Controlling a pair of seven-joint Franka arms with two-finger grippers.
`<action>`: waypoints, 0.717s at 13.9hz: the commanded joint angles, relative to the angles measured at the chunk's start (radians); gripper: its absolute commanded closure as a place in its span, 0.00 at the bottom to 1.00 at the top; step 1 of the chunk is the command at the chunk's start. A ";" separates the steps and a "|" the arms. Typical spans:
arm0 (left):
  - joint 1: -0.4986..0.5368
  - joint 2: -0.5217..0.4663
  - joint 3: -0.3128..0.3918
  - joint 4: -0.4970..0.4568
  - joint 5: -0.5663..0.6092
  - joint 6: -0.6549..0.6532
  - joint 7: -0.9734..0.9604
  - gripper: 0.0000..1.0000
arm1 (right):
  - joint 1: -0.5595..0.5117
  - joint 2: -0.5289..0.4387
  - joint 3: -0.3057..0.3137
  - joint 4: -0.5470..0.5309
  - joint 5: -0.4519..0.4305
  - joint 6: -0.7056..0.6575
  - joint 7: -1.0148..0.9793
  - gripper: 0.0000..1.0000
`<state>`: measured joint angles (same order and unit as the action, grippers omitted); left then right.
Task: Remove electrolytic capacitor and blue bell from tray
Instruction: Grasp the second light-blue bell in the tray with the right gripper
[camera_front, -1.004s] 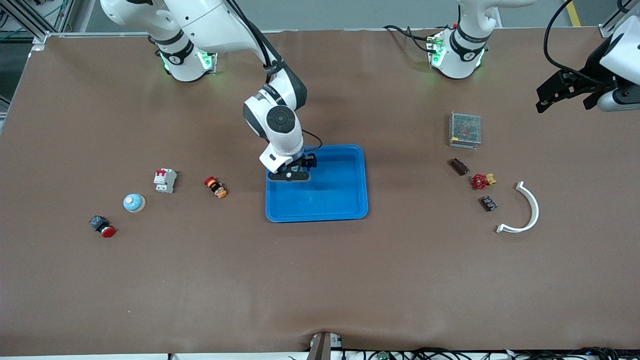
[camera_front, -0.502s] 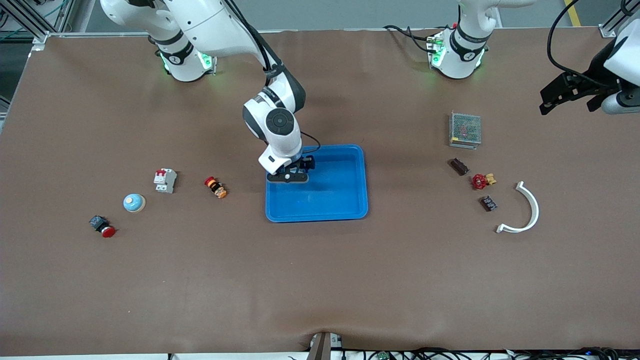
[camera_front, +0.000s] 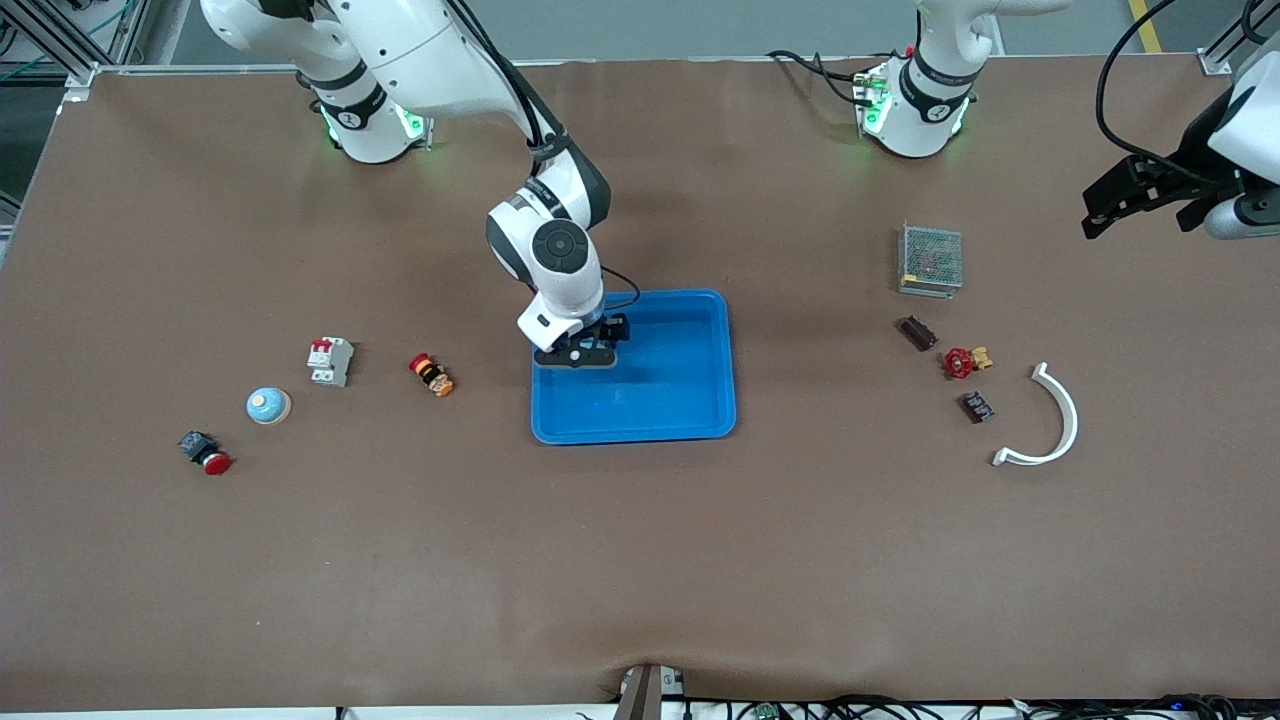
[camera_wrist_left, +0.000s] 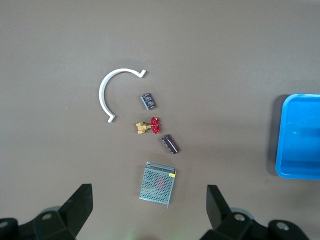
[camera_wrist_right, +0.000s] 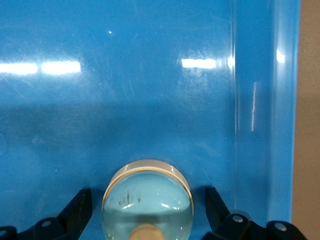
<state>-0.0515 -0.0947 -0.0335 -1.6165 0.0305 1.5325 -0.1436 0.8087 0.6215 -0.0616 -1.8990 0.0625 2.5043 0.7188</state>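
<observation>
Right gripper (camera_front: 580, 352), fingers spread either side of a blue bell (camera_wrist_right: 148, 197), low in the blue tray (camera_front: 690, 400) at mid-table. Left gripper (camera_front: 1140, 195), also spread w/ nothing between, waits over left arm's table end.

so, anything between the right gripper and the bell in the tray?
Nothing visible. The right gripper is low in the tray, fingers open, with the blue bell sitting between them; the fingers do not yet touch it. The left gripper waits open above the table at its own arm's end.
</observation>
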 joint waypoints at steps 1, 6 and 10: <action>0.002 0.004 0.003 0.010 0.019 0.002 0.019 0.00 | 0.006 0.003 -0.007 -0.002 -0.018 0.008 0.022 0.06; 0.002 -0.002 0.001 0.012 0.019 -0.005 0.021 0.00 | 0.001 0.001 -0.007 0.000 -0.018 0.008 0.022 0.51; 0.004 -0.005 0.003 0.012 0.017 -0.008 0.021 0.00 | 0.000 0.000 -0.007 -0.002 -0.017 0.002 0.022 0.57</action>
<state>-0.0480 -0.0941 -0.0327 -1.6130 0.0305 1.5324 -0.1434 0.8087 0.6139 -0.0642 -1.8944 0.0624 2.5050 0.7192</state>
